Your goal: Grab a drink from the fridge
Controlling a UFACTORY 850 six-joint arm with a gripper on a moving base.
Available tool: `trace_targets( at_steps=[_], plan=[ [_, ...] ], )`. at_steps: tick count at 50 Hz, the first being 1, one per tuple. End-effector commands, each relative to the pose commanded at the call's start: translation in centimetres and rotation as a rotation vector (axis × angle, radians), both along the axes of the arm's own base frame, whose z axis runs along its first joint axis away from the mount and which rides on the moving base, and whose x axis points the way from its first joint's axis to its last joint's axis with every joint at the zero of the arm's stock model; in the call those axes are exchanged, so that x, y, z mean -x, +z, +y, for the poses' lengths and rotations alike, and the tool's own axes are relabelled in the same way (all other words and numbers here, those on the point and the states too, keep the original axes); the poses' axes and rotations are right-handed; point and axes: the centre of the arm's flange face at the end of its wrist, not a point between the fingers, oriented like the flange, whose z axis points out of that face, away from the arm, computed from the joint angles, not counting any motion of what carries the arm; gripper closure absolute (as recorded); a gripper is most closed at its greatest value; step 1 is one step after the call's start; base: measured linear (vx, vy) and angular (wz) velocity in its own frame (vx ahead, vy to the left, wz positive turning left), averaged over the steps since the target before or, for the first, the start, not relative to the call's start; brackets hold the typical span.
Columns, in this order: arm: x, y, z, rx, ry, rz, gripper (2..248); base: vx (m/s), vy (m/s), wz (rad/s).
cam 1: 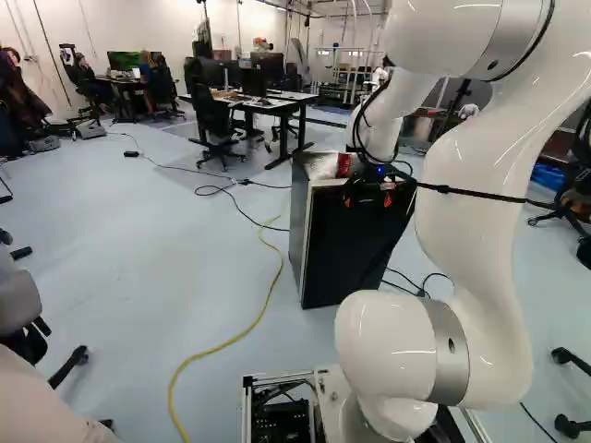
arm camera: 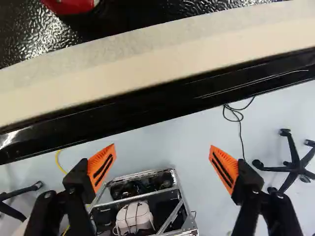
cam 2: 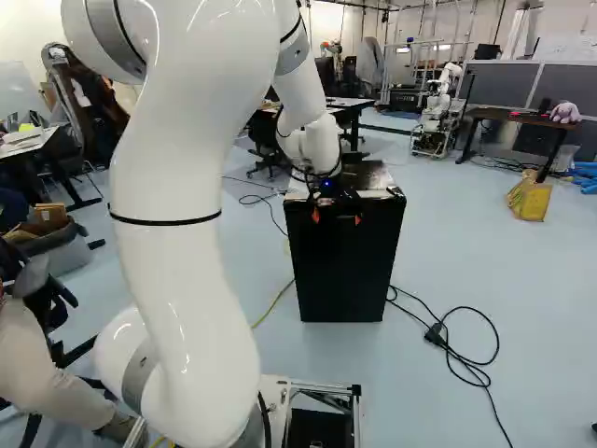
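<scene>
Wrist view shows the hand (cam 1: 367, 198) spread, floor (arm camera: 162, 142) between 2 fingers (arm camera: 101, 166), near the fridge's top edge (arm camera: 147, 102).

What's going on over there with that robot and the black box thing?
A white robot arm is reaching over to a small black fridge, apparently to get a drink out of it. Its gripper is open and empty, with both fingers just off the fridge's front top edge. The door looks shut, and no drink is in the gripper yet. Something red sits on top of the fridge, but I can't tell what it is.
</scene>
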Motion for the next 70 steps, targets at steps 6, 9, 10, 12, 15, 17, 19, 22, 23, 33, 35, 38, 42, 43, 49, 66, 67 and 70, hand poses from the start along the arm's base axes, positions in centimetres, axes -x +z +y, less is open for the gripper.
trace_targets(
  at_steps=[6,9,10,12,15,17,19,22,23,33,35,38,42,43,49,66,67,70],
  plan=[
    [-0.07,0.02,-0.01,0.002,0.001,-0.007,3,0.000,0.000,0.000],
    [-0.10,0.02,-0.02,0.002,0.001,-0.011,3,0.000,0.000,0.000],
    [-0.11,0.03,-0.02,0.003,0.001,-0.012,3,0.000,0.000,0.000],
    [-0.13,0.03,-0.02,0.003,0.001,-0.015,3,0.000,0.000,0.000],
    [-0.16,0.04,-0.03,0.004,0.002,-0.019,3,0.000,0.000,0.000],
    [-0.19,0.05,-0.04,0.004,0.002,-0.021,3,0.000,0.000,0.000],
    [-0.21,0.05,-0.04,0.005,0.002,-0.024,3,0.000,0.000,0.000],
    [-0.24,0.06,-0.04,0.006,0.003,-0.027,3,0.000,0.000,0.000],
    [-0.25,0.06,-0.05,0.006,0.003,-0.029,3,0.000,0.000,0.000],
    [-0.36,0.09,-0.07,0.009,0.004,-0.041,3,0.000,0.000,0.000],
    [-0.38,0.10,-0.07,0.009,0.004,-0.044,3,0.000,0.000,0.000],
    [-0.42,0.11,-0.08,0.010,0.004,-0.047,3,0.000,0.000,0.000],
    [-0.46,0.12,-0.08,0.011,0.005,-0.052,3,0.000,0.000,0.000],
    [-0.47,0.12,-0.09,0.011,0.005,-0.054,3,0.000,0.000,0.000],
    [-0.54,0.14,-0.10,0.013,0.006,-0.061,3,0.000,0.000,0.000],
    [-0.70,0.19,-0.13,0.017,0.007,-0.080,3,0.000,0.000,0.000],
    [-0.69,0.20,-0.13,0.017,0.007,-0.080,3,0.000,0.000,0.000],
    [-0.59,0.20,-0.09,0.017,0.008,-0.080,3,0.000,0.000,0.000]
  ],
)
